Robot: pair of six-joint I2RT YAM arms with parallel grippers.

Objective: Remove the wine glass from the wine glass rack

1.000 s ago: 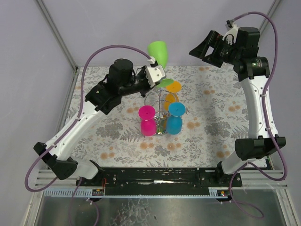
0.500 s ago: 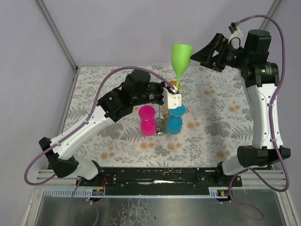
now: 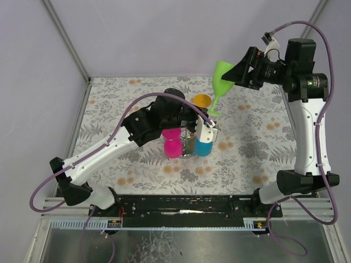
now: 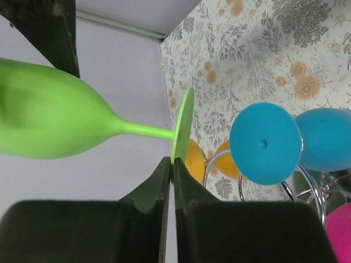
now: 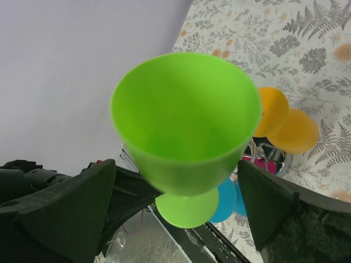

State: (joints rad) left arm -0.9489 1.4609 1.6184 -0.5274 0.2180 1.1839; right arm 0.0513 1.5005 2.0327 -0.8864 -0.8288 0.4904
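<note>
**Item 1.** Lime-green plastic wine glass (image 3: pixel 222 76). It is off the rack and in the air over the far right part of the table. It is tilted, with the bowl uppermost and leaning towards the right arm. Its round foot is pinched edge-on at the rim, and the thin stem is bare.

**Item 2.** Left gripper (image 4: pixel 171 164). It reaches over the rack, and its dark fingers are clamped tight on the rim of the green glass's foot.

**Item 3.** Right gripper (image 5: pixel 175 164). Its jaws are spread wide, one on either side of the green bowl. The wrist view shows a gap on each side.

**Item 4.** Shiny silver wire wine glass rack (image 3: pixel 190 145). It stands near the middle of the table and is largely hidden by the left arm.

**Item 5.** Magenta plastic wine glass (image 3: pixel 171 143). It hangs upside down on the rack's near left side.

**Item 6.** Sky-blue plastic wine glass (image 3: pixel 204 144). It hangs upside down on the near right side, just below the left gripper.

**Item 7.** Orange plastic wine glass (image 3: pixel 202 101). It is on the rack's far side.

**Item 8.** Table with a floral-print cover (image 3: pixel 109 109), which carries the rack.
</note>
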